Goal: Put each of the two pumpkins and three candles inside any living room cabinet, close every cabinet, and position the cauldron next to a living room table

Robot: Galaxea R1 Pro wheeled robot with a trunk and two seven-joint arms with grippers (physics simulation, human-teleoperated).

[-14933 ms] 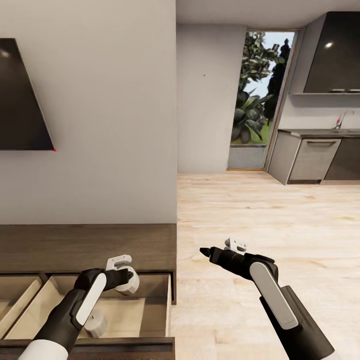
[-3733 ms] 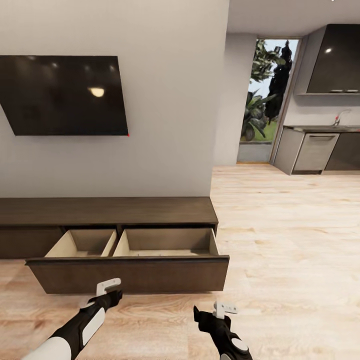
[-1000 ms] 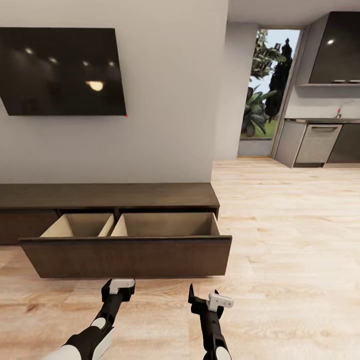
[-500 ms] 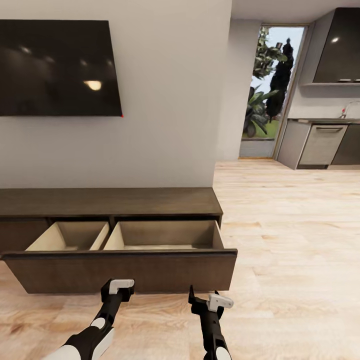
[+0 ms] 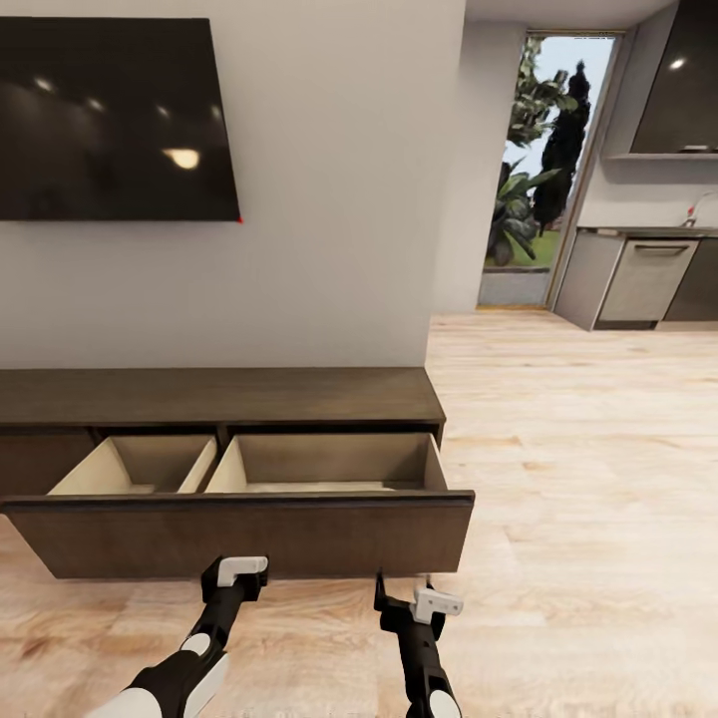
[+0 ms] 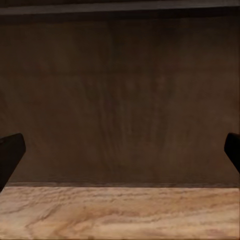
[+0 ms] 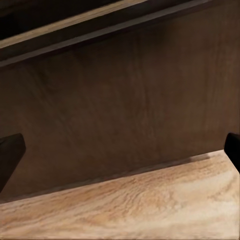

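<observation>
Left gripper (image 5: 242, 569) is hovering low, just in front of the open drawer front (image 5: 239, 534). In the left wrist view its two dark fingertips (image 6: 10, 152) are sitting at opposite edges of the frame — jaws spread wide, nothing between them. Right gripper (image 5: 404, 600) is hanging near the same panel toward its right end, also splayed and empty; its fingertips (image 7: 9, 150) are flanking bare wood grain in the right wrist view.

The cabinet (image 5: 219, 395) is standing against the wall below the dark screen (image 5: 110, 120). Its wide drawer is pulled out, showing two pale compartments (image 5: 329, 461); what lies on their floors is hidden by the front panel.

Handling judgement: the drawer front is a stiff, flat, handleless slab, probably smooth-faced, so pinching it would be giving little purchase. Pressing flat against the face with both grippers — spaced apart along the panel — should be sliding it shut evenly; a push at one end only may be racking it.

Pale plank floor (image 5: 578, 479) is running right toward the kitchen units (image 5: 638, 284).
</observation>
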